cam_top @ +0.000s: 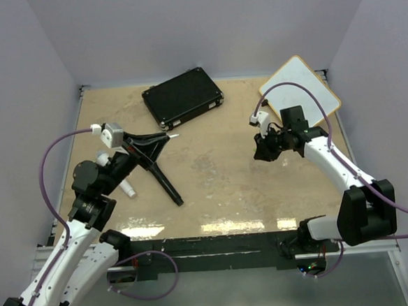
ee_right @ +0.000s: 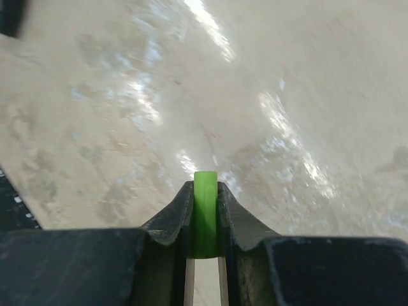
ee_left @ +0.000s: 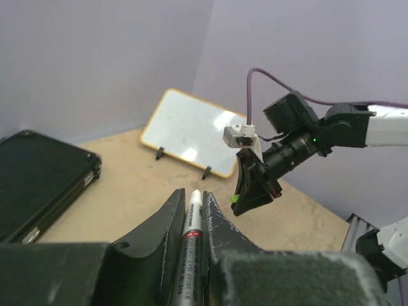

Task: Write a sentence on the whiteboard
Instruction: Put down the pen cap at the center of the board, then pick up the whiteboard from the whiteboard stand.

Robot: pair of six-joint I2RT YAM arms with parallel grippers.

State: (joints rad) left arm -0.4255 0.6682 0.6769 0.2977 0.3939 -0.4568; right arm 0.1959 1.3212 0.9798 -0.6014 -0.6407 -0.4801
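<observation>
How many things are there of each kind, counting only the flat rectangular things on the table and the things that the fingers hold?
whiteboard: 1
black case: 1
marker, in the left fingers: 1
green piece, in the right fingers: 1
Total: 4

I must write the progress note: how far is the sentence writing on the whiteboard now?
Done: the marker looks uncapped, with its white tip bare. In hand: the left gripper is shut on the marker; the right gripper is shut on a green piece, apparently its cap. Left: the whiteboard shows no writing I can see, so the whole sentence remains.
</observation>
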